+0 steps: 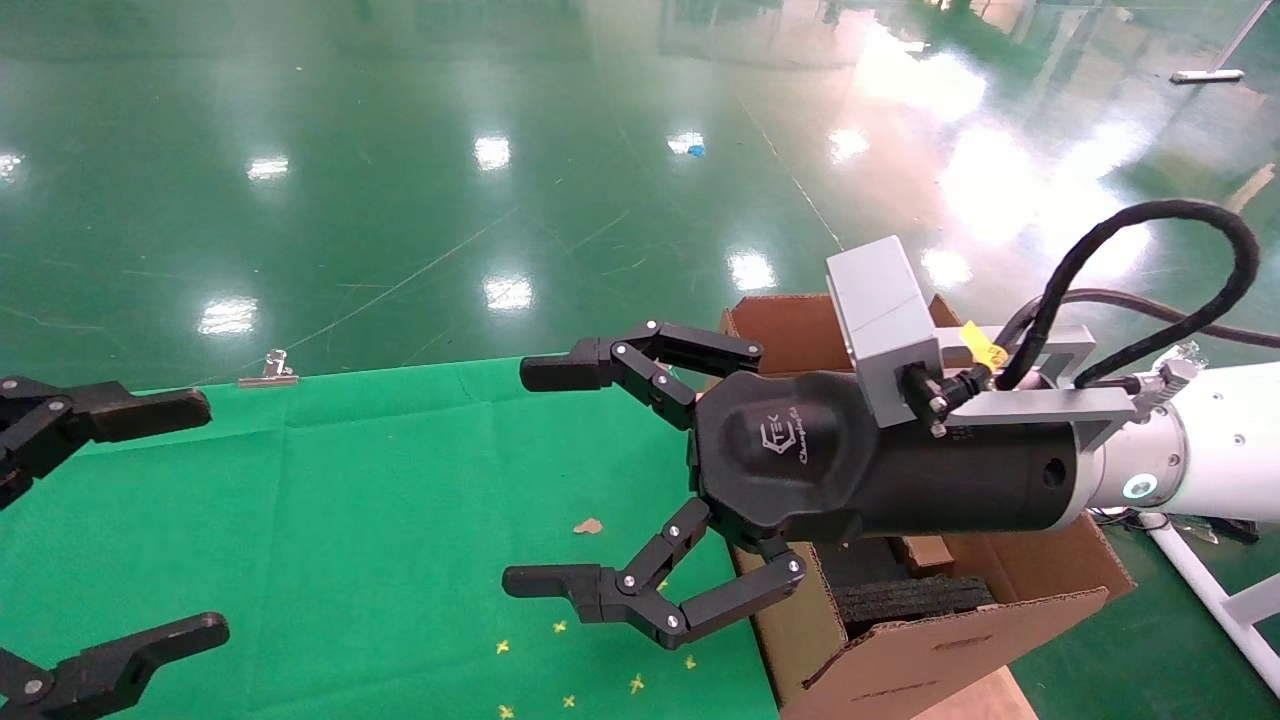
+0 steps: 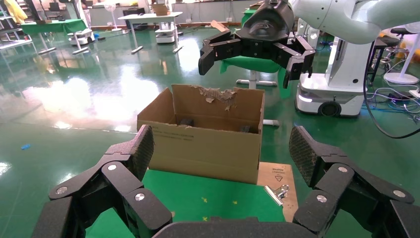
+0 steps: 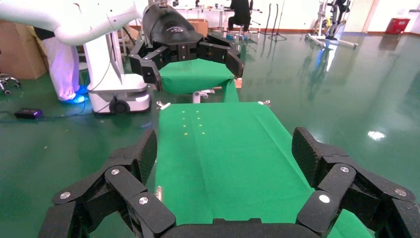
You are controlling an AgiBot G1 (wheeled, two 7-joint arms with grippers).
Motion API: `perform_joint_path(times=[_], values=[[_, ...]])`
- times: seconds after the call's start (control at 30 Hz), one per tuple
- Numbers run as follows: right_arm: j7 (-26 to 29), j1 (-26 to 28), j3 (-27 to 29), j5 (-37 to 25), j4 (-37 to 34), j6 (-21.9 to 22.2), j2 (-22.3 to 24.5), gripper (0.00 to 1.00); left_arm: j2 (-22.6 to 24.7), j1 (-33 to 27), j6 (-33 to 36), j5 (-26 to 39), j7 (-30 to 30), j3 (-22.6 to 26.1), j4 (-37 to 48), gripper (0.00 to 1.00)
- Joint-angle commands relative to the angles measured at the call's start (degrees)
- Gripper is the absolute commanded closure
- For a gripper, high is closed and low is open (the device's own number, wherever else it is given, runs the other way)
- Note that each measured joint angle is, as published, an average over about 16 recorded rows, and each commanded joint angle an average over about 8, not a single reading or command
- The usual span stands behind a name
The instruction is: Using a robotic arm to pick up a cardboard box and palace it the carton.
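Head view: the right gripper (image 1: 530, 478), fingers spread wide and empty, sits mid-frame over the green cloth (image 1: 350, 520), on the robotic arm (image 1: 1200, 450). Behind it, lower right, stands the carton (image 1: 960, 650). The left gripper (image 1: 150, 520), also spread, is at far left.

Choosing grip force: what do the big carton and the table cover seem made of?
The carton: brown corrugated cardboard, matte; one flap's torn edge shows ragged paper layers. The table cover: apparently green cloth, matte and slightly creased, held by a metal clip at its edge.
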Motion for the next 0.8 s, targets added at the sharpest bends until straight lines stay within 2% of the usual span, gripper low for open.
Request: perform_joint_path(times=[0.03,0.8], values=[[0.0,0.0,0.0,0.0,0.0,0.0,0.0,0.00,0.0,0.0,0.0,0.0,0.0,0.0,0.0,0.00],[0.0,0.1,0.0,0.0,0.0,0.0,0.0,0.00,0.0,0.0,0.0,0.0,0.0,0.0,0.0,0.00]])
